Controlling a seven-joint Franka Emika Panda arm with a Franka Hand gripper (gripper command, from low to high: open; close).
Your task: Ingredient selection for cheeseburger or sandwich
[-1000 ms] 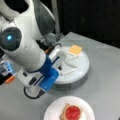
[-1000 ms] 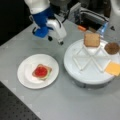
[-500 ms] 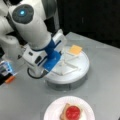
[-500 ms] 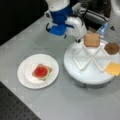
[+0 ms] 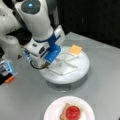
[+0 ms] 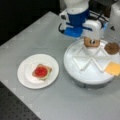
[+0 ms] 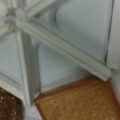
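plate (image 6: 25,77) with tomato (image 6: 40,71) on bread (image 6: 48,74) left of divided tray (image 6: 75,53) in a front view; my jaws over tray's far rim

White rounded arm (image 5: 35,22), blue wrist block (image 5: 53,51), glowing blue light, black cable.
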